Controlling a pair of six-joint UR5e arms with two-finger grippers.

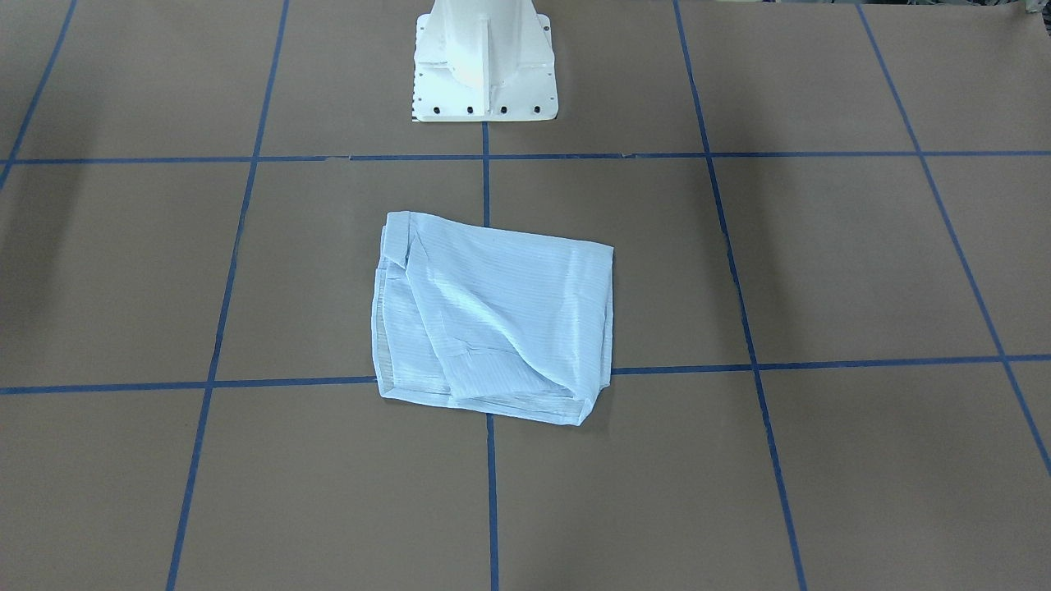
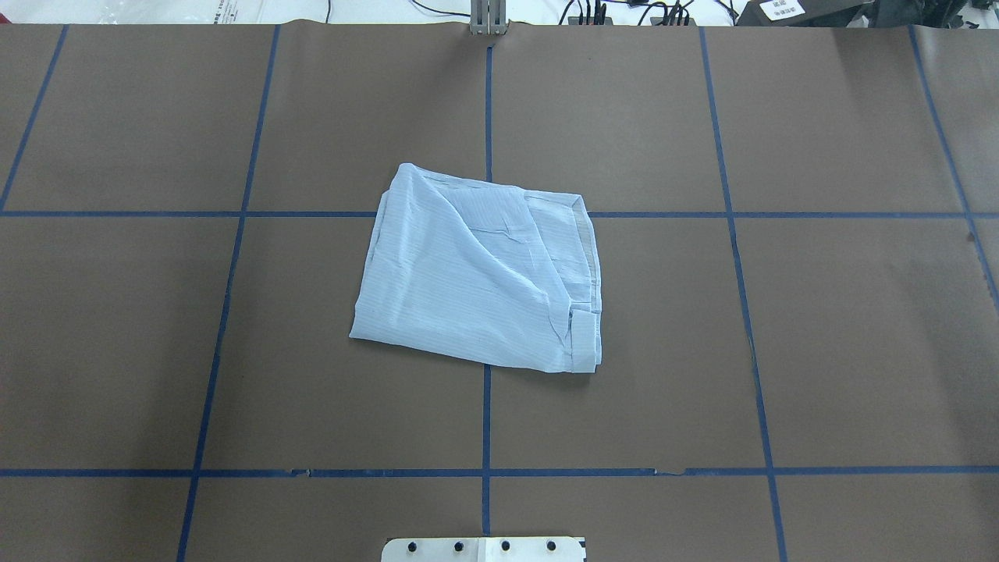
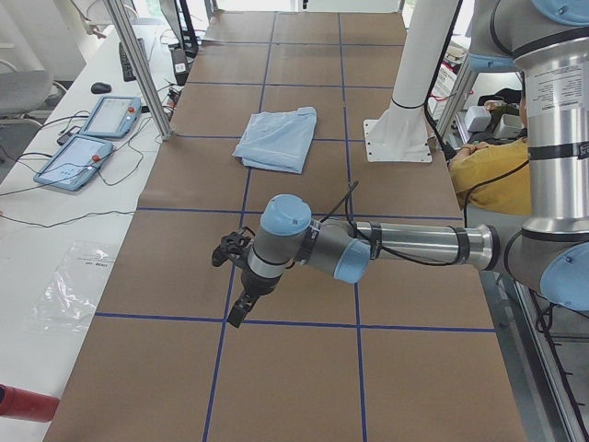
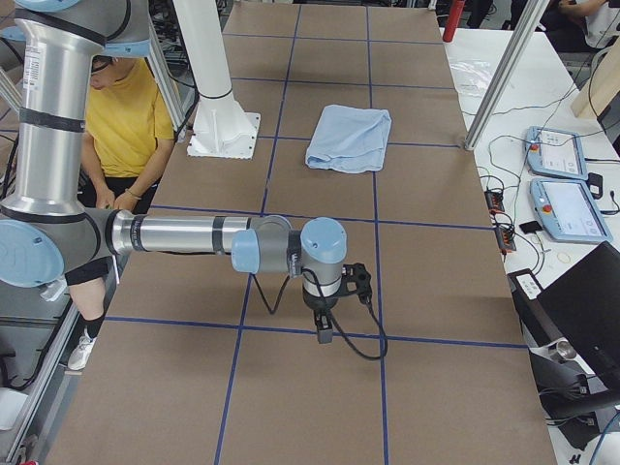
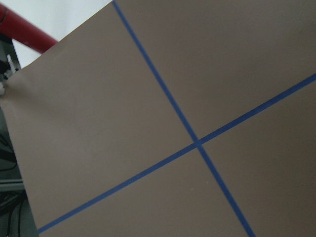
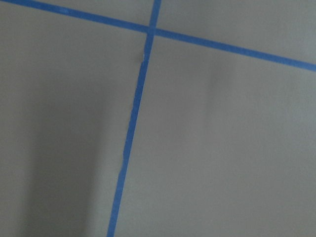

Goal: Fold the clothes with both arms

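- The shirt (image 2: 476,273) lies folded into a rough rectangle, flat on the table (image 2: 858,351), near its middle.
- It covers a crossing of the blue tape lines (image 2: 487,101) and sits in front of the white base (image 1: 484,74), apart from it.
- From overhead, a diagonal crease runs across its top layer, and a banded edge lies along the side toward the robot's right.
- Nothing touches the shirt; both grippers are well apart from it, one toward each end of the table.
- The left arm (image 3: 405,244) reaches out low and level over the table's left end, and the left gripper (image 3: 239,313) points down over a tape line.
- The left gripper shows only in the side view, so I cannot tell whether its jaws are wide or narrow.
- The right arm (image 4: 184,234) stretches out the same way over the table's right end, and the right gripper (image 4: 325,334) points down just beside a tape line.
- The right gripper's jaw state cannot be told either; it too shows only from the side.
- Each wrist view shows brown table and a tape crossing; the left one also catches a red tube (image 5: 24,34) past the table's edge.
- A person in a yellow top (image 4: 126,116) sits behind the base.
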